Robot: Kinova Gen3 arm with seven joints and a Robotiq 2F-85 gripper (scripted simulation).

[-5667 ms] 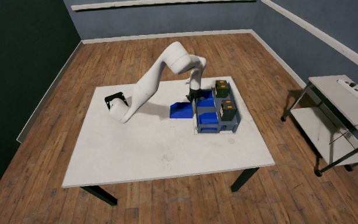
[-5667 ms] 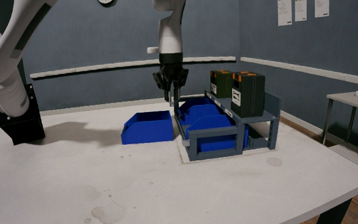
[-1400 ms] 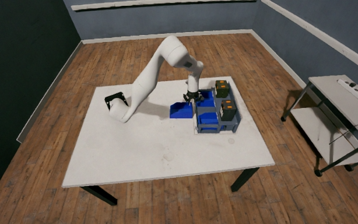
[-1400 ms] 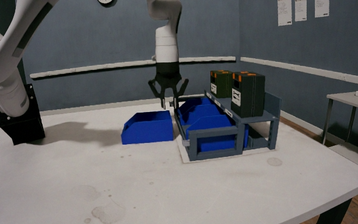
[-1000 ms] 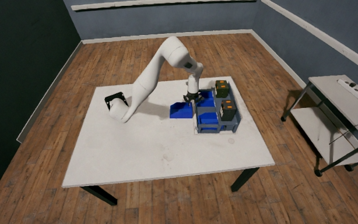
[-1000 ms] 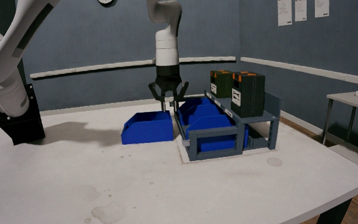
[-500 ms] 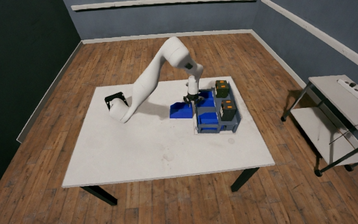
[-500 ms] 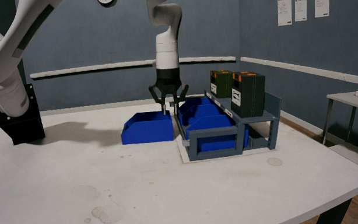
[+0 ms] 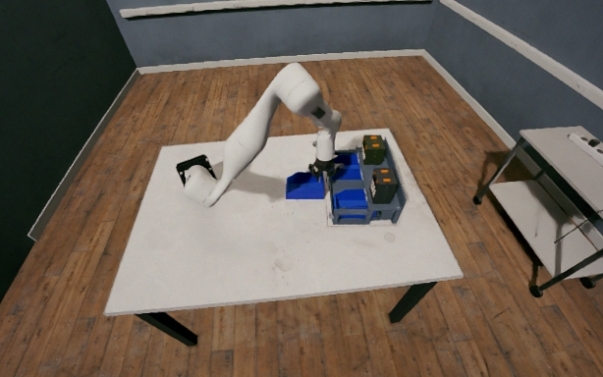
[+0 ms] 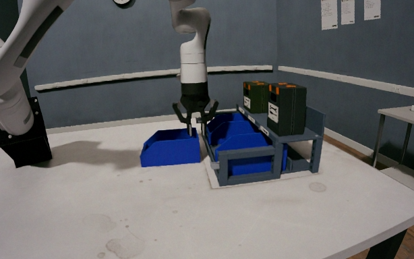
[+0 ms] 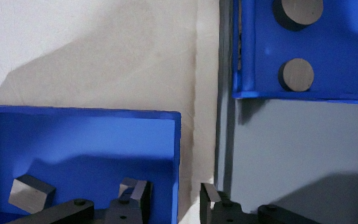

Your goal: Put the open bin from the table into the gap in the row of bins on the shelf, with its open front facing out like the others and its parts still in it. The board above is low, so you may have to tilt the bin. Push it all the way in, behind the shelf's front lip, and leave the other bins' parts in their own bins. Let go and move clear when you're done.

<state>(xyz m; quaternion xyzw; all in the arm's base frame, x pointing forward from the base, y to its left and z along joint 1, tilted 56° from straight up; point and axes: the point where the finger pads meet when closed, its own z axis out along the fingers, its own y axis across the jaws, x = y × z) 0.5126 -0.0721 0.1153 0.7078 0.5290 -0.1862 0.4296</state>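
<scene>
The open blue bin (image 9: 304,190) (image 10: 170,152) (image 11: 95,131) sits flat on the table, its low open front toward the arm's base. A grey block (image 11: 29,194) lies in it, and a second part is half hidden behind a finger. My gripper (image 9: 321,178) (image 10: 196,130) (image 11: 174,198) is open and straddles the bin's tall back wall, one finger inside and one outside, with space around the wall. The grey shelf (image 10: 247,152) stands just right. Its gap (image 9: 348,186) (image 11: 295,140) lies between a near bin (image 9: 350,199) (image 10: 244,143) and the farther bins (image 9: 347,172).
The far neighbouring bin (image 11: 260,50) holds round grey parts. A low upper board (image 10: 288,137) crosses above the row's rear and carries two dark boxes (image 9: 384,187) (image 9: 374,149) (image 10: 286,109). The shelf's front lip (image 11: 228,145) stands close beside the outer finger.
</scene>
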